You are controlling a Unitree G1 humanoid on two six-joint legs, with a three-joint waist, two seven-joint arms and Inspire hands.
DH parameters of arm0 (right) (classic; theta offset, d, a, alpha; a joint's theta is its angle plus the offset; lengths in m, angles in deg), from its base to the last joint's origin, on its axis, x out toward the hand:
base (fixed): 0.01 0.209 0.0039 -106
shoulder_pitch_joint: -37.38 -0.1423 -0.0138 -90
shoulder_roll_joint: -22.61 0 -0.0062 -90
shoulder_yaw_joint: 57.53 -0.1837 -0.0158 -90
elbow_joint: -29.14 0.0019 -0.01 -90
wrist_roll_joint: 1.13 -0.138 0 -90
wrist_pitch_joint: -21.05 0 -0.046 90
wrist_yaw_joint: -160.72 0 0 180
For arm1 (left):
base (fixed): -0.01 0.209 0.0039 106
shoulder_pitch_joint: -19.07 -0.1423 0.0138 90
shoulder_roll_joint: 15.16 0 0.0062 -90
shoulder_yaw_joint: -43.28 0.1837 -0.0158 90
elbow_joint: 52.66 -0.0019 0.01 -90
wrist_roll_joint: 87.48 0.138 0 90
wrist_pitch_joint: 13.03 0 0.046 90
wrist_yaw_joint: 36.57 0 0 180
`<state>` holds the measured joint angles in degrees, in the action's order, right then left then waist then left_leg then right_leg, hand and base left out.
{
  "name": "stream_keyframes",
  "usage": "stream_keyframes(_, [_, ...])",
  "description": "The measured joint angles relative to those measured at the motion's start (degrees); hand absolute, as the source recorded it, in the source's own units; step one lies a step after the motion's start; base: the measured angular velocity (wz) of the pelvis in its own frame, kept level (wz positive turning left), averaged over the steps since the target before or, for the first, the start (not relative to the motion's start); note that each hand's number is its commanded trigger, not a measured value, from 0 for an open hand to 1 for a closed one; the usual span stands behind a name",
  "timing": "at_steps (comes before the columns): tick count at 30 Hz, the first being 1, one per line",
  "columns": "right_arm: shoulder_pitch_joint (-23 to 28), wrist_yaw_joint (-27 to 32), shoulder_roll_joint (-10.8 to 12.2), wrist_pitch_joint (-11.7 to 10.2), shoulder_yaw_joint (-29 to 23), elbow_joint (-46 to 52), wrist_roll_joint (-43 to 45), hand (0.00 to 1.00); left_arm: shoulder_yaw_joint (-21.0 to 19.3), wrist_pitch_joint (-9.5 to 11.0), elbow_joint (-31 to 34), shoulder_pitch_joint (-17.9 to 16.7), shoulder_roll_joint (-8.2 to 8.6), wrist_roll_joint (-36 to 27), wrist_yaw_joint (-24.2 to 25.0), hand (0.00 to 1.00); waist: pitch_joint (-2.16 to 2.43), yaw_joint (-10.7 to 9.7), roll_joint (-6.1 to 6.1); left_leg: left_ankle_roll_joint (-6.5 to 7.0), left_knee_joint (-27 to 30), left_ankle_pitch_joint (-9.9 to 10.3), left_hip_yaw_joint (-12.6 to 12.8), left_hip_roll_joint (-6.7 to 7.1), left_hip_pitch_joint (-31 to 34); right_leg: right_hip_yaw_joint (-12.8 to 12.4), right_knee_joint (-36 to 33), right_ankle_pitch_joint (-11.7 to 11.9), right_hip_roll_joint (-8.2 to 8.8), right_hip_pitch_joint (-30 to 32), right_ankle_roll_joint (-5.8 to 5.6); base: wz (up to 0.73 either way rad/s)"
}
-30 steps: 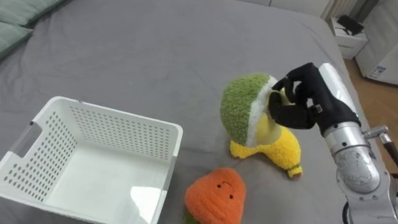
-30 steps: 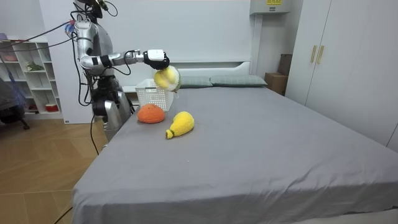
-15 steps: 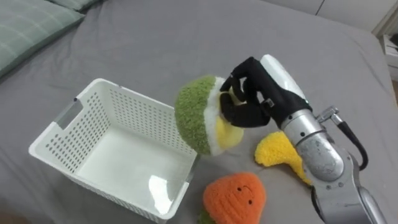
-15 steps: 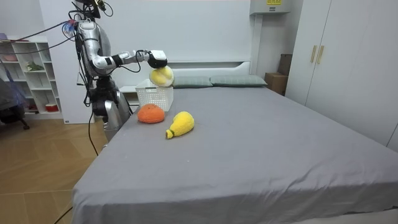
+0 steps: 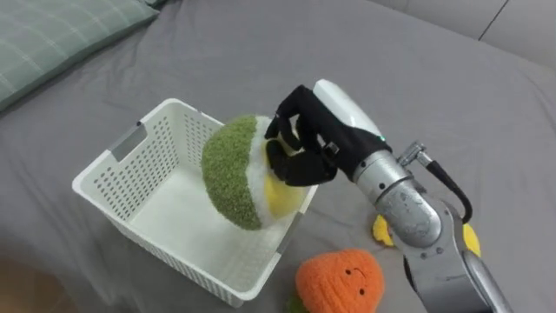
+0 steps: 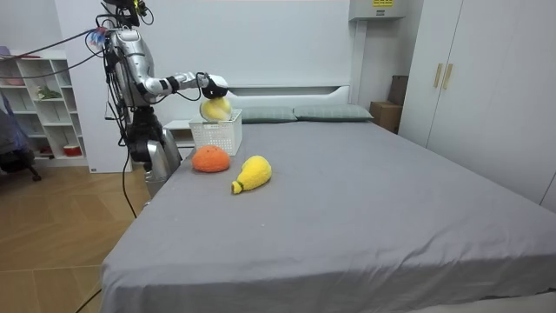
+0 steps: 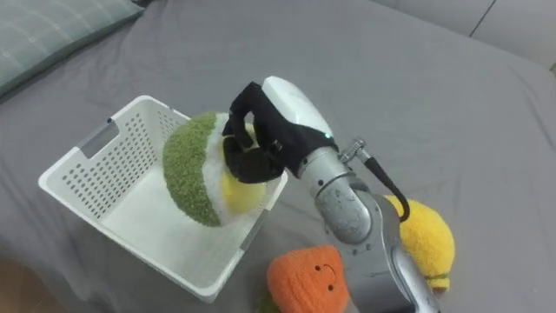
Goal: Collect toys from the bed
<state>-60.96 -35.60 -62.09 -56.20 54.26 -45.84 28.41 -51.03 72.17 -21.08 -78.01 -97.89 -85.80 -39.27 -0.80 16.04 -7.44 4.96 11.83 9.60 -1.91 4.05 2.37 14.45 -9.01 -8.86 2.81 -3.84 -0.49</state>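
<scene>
The round toy (image 5: 230,169) is showing a fuzzy green half, a white band and a yellow half. The right hand (image 5: 304,152) is showing black fingers and a white back. The basket (image 5: 148,169) is showing white, its walls dotted all over with small holes. The orange toy (image 5: 340,280) is wearing a tiny dark smiling face. The yellow toy (image 7: 424,236) is showing plain yellow. The bed (image 5: 417,78) is showing plain grey, the pillow (image 5: 52,35) pale green checks.

No legible text anywhere; yellow label (image 6: 380,3) on the wall unit (image 6: 373,12) too small to read
</scene>
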Motion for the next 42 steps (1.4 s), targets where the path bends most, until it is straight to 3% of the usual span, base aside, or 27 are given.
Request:
stream_keyframes(2, [-1.0,-0.1,0.1,1.1,0.5,-0.8,0.1,1.0,0.0,-0.1,-0.1,0.0,0.32,0.1,-0.6,0.0,-0.06,0.3,0.01,-0.01,0.0,-0.1,-0.3,0.17,0.1,0.2,0.4,0.0,0.07,-0.1,0.0,0.08])
stream_keyframes(3, [-1.3,-0.1,0.1,1.2,0.6,-0.9,0.1,0.85,0.0,-0.2,-0.2,0.0,0.32,0.1,-0.7,0.0,-0.06,0.3,0.0,-0.02,0.0,-0.2,-0.5,0.2,0.1,0.3,0.4,0.0,0.08,-0.1,0.0,0.09])
stream_keyframes(6, [-2.2,-0.1,0.1,1.9,0.6,-1.1,0.0,0.0,0.0,-0.7,-0.2,0.0,0.35,0.1,-0.8,0.0,-0.15,0.3,0.11,-0.01,0.0,-0.2,-0.9,0.31,0.5,1.2,0.4,0.0,0.14,-0.2,-0.01,0.09])
stream_keyframes(14, [-4.9,0.1,1.3,2.2,0.7,-7.2,0.4,0.0,0.1,-1.2,0.0,0.7,0.59,0.1,-0.8,0.0,-0.5,0.0,0.55,0.04,0.5,-0.3,-2.3,0.7,1.6,2.0,0.4,0.0,0.31,0.1,-0.05,0.1])
stream_keyframes(23, [-4.9,1.3,1.3,2.3,0.7,-7.6,0.3,0.0,0.1,-1.2,0.0,1.0,0.7,0.1,-1.1,0.0,-0.26,0.0,0.18,0.05,0.7,-0.3,-2.3,0.74,2.0,2.2,0.4,0.0,0.33,0.5,-0.06,0.0])
stream_keyframes(35, [-4.9,2.1,0.8,2.2,0.5,-7.6,0.5,0.0,0.2,-1.2,-0.1,1.2,0.98,0.1,-1.2,0.0,-0.43,-0.4,0.11,0.09,0.9,-0.4,-1.5,0.64,1.9,1.5,0.3,0.0,0.36,0.6,-0.07,-0.02])
stream_keyframes(38, [-4.9,3.5,0.6,1.5,-1.2,-9.4,0.6,0.0,0.0,-1.2,-0.2,1.1,0.93,0.1,-1.4,0.0,-0.61,-1.5,0.37,0.18,0.9,-0.4,-1.5,0.66,1.8,1.4,0.3,0.0,0.41,0.6,-0.14,-0.02])
stream_keyframes(42, [-4.0,4.3,-0.2,1.5,-5.0,-9.8,0.6,0.0,-1.3,-1.2,-0.1,0.8,1.07,0.1,-0.9,0.0,-0.53,-2.9,0.26,0.21,0.9,-0.4,-1.5,0.69,2.0,1.3,0.3,0.1,0.42,0.7,-0.28,0.0])
